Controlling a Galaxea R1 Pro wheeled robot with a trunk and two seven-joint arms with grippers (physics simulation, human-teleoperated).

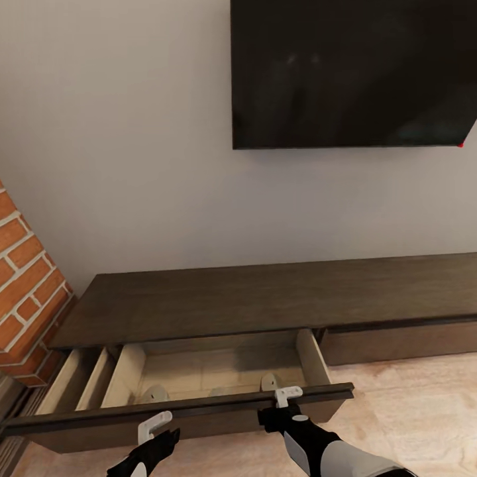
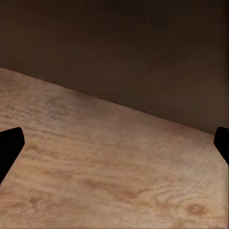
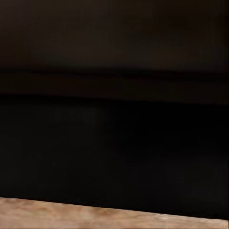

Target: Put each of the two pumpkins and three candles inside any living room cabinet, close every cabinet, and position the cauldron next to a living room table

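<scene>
Both hands, left (image 1: 155,424) and right (image 1: 287,396), touch the cabinet's (image 1: 265,301) open drawer front (image 1: 199,414); their grip is unreadable.

One long dark cabinet (image 1: 278,298) runs along the wall. One black screen (image 1: 354,73) hangs above the cabinet. One brick chimney (image 1: 30,291) stands at the cabinet's left end. One drawer (image 1: 218,371) is pulled open from it, and two claws sit at that drawer's front: the left claw (image 1: 154,424) and the right claw (image 1: 287,395).
</scene>
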